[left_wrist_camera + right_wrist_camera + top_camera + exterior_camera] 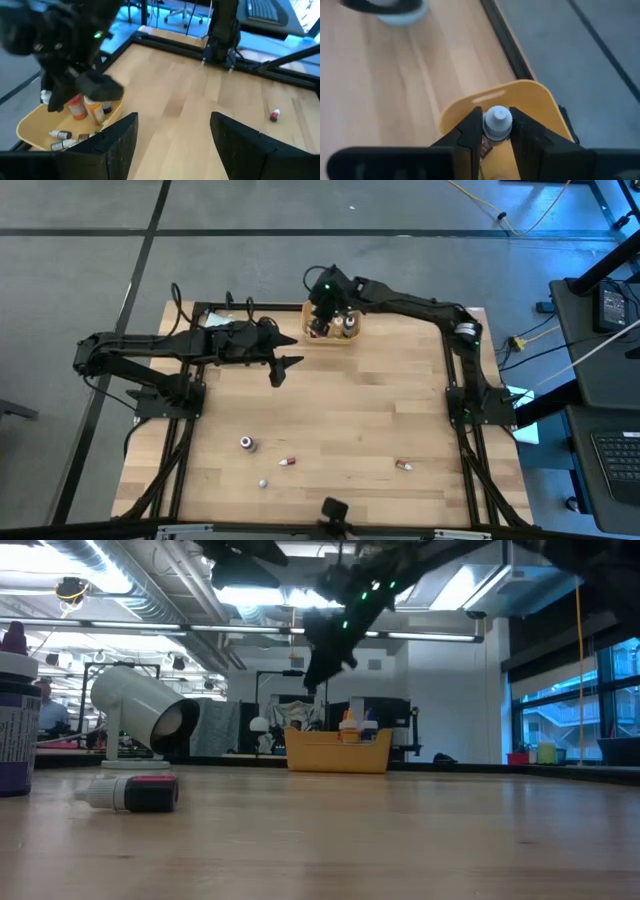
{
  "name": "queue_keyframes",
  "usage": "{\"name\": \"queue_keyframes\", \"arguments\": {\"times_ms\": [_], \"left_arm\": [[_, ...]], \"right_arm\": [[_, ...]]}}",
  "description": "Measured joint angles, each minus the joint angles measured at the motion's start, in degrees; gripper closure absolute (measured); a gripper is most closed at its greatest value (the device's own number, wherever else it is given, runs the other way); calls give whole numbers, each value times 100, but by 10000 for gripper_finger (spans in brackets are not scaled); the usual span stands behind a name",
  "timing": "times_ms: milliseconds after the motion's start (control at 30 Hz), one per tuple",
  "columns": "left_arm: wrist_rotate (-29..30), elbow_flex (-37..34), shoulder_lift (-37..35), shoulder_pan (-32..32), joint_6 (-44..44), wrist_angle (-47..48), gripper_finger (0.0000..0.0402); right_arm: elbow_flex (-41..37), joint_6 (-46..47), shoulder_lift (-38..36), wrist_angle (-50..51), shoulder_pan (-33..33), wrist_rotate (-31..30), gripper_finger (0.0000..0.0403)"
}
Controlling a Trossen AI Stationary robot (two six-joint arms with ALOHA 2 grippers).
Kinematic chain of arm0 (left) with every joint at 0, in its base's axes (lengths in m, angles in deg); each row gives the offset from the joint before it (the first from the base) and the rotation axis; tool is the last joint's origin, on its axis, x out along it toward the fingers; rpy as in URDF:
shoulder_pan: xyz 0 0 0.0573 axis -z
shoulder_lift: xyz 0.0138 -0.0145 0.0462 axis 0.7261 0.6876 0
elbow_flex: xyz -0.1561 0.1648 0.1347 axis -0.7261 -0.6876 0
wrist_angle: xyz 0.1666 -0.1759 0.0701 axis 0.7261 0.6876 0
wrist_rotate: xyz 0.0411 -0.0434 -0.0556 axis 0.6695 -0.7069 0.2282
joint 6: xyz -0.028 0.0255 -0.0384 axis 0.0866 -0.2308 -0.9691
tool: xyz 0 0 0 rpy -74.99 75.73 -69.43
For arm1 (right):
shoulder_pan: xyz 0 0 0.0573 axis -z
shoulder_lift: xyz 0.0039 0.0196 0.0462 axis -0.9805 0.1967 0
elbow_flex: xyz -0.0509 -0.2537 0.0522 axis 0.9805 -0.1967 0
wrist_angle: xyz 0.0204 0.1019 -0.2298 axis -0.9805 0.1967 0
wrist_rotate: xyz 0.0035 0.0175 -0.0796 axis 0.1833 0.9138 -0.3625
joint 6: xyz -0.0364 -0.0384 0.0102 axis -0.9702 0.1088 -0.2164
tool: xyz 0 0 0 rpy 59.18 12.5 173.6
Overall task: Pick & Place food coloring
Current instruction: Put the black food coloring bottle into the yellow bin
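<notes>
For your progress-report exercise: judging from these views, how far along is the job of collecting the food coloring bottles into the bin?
Done: several bottles already sit in the yellow bin.
In hand: the right gripper is shut on a white-capped bottle above the bin.
Left: four small bottles lie on the table, including a red-tipped one. The left gripper hovers open, empty.
</notes>
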State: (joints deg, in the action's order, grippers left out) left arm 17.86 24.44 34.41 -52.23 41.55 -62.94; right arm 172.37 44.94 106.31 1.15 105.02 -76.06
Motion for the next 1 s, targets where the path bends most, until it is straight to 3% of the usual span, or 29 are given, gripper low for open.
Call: {"name": "queue_keyframes", "arguments": {"times_ms": [500, 1000], "left_arm": [[0, 0, 12, 0, 199, 84, 155], [0, 0, 12, 0, 357, 78, 157]], "right_arm": [[274, -28, 1154, 35, 130, 17, 312], [285, -162, 1236, -22, 125, -21, 312]]}}
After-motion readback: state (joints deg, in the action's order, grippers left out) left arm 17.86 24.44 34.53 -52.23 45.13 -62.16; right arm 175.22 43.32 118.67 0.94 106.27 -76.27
